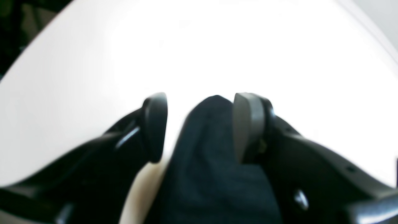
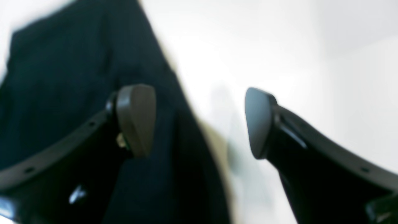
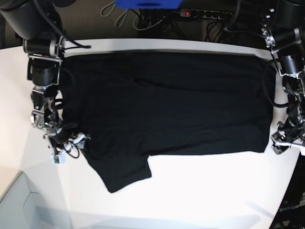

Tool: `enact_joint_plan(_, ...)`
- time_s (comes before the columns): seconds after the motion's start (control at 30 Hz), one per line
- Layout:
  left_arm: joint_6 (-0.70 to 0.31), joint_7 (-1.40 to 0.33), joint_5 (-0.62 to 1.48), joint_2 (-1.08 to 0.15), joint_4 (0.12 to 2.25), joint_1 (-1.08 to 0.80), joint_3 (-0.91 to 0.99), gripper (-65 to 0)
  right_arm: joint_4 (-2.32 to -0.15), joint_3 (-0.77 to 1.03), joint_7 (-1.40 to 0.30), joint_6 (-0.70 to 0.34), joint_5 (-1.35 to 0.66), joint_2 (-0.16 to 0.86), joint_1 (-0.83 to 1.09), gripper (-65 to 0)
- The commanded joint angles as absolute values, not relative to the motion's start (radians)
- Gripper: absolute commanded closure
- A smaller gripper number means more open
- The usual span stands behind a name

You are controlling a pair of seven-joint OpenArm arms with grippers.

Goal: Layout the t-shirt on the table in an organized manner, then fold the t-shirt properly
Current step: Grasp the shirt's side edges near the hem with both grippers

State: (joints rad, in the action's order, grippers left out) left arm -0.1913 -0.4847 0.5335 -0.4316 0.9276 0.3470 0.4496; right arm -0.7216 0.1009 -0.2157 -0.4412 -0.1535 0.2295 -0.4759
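Observation:
The black t-shirt (image 3: 167, 105) lies spread flat across the white table (image 3: 200, 191), with one sleeve (image 3: 124, 171) sticking out toward the front left. My left gripper (image 3: 282, 143) sits at the shirt's right front corner. In the left wrist view a corner of the t-shirt (image 1: 211, 161) lies flat on the table below its spread fingers (image 1: 199, 118), touching neither pad (image 1: 245, 124), with a white gap on one side. My right gripper (image 3: 64, 148) is at the shirt's left edge, open wide (image 2: 197, 119). One of its fingers (image 2: 136, 118) is over the t-shirt (image 2: 62, 77), the other over bare table (image 2: 279, 46).
A power strip (image 3: 200, 13) with a red light, cables and a blue object (image 3: 147, 4) lie behind the table's far edge. The table's curved edge drops off at the front left (image 3: 19, 191). White tabletop shows in front of the shirt.

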Motion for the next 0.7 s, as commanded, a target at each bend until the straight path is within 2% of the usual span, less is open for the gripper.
enact_joint_plan(0.0,-0.2,-0.452,0.542,-0.452,0.94,0.38,0.45,-32.7,-0.742,0.087,-0.165,-0.447,-0.168,0.234,-0.515,-45.2)
enact_joint_plan(0.2,-0.2,-0.446,0.542,-0.458,0.921,0.384,0.426,-32.7,-0.737,0.061,-0.157,-0.446,-0.168,0.231,-0.512,-45.1)
enact_joint_plan(0.4,-0.2,-0.446,0.542,-0.458,0.92,0.384,0.426,-32.7,-0.642,0.059,-0.153,-0.446,-0.168,0.231,-0.521,-45.1)
enact_joint_plan(0.53,-0.2,-0.444,0.526,-0.456,0.918,0.384,0.426,-32.7,-0.607,0.058,-0.097,-0.446,-0.168,0.228,-0.519,-44.8)
enact_joint_plan(0.6,-0.2,-0.444,0.476,-0.449,0.918,0.389,0.426,-32.7,-0.607,0.058,-0.093,-0.446,-0.168,0.226,-0.516,-41.8)
enact_joint_plan(0.67,-0.2,-0.443,0.406,-0.443,0.917,0.418,0.426,-32.7,-0.607,0.058,-0.09,-0.446,-0.168,0.226,-0.515,-34.8)
